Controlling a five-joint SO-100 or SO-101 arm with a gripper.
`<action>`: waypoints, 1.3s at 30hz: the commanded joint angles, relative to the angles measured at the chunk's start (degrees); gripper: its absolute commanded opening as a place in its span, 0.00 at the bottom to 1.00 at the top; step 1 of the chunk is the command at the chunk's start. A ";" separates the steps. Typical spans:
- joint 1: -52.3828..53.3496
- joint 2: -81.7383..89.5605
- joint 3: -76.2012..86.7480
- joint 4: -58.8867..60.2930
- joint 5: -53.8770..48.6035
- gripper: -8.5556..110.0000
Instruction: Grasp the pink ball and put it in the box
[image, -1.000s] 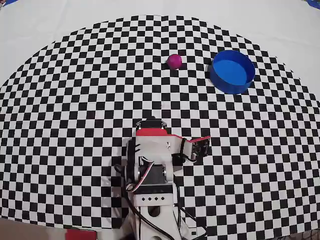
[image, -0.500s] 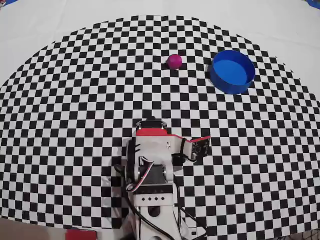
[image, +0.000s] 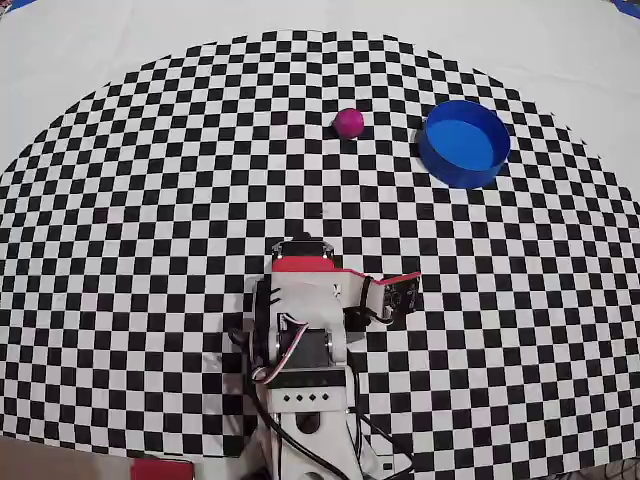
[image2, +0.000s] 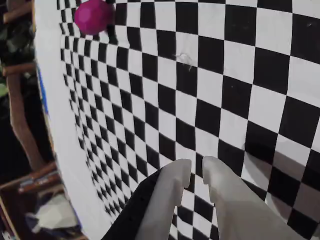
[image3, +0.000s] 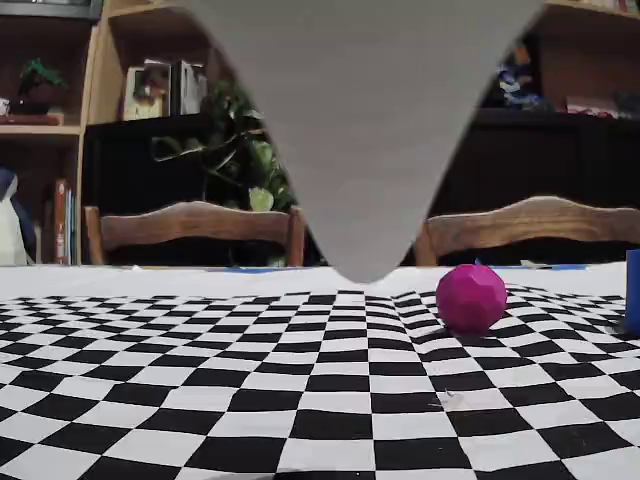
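Pink ball (image: 348, 122): small magenta sphere, faintly faceted in the fixed view (image3: 471, 297); it rests on the checkered cloth at the far side of the overhead view, left of the box and clearly apart from it. In the wrist view (image2: 93, 16) it sits at the top left corner, its upper edge cut off.
Box (image: 489, 150): round, shallow, bright blue with upright walls and a flat blue floor — nothing lies in it. In the fixed view only a blue sliver (image3: 633, 290) shows at the right edge.
Desk (image: 150, 200): covered by a black-and-white checkered cloth with a rounded far edge, plain white beyond it.
Claw (image2: 196, 169): two pale, matte fingers with a narrow gap between the tips, nearly closed and gripping nothing; it hangs above the cloth, well apart from the ball.
Arm (image: 305, 330): white body with a red part, at the near side of the overhead view.
Hard to make out: a large grey wedge (image3: 365, 120) fills the upper middle of the fixed view — blurred, too close to identify.
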 joint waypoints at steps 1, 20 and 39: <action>-0.18 1.05 0.44 0.26 -0.09 0.07; 0.44 1.05 0.35 -29.53 -0.26 0.07; 3.43 1.05 0.35 -41.48 -7.03 0.07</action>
